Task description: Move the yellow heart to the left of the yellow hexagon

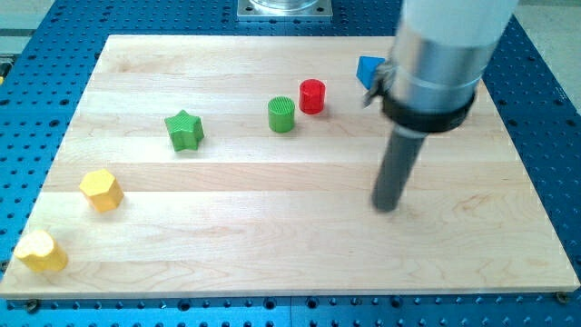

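My tip (pixel 388 207) is resting on the surface (pixel 272 236), right of centre, far from the heart (pixel 41 252), which is sitting at the bottom-left corner, just below-left of the hexagon (pixel 101 190). I am running no jaws, only a rod.

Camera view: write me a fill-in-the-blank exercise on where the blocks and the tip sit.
1. The yellow heart lies toward the view's bottom-left of the yellow ____.
2. The green cylinder sits just left of the ____ cylinder.
3. My tip touches ____ blocks.
4. The arm partly hides the ____ block at the view's top.

Missing words: hexagon; red; no; blue.
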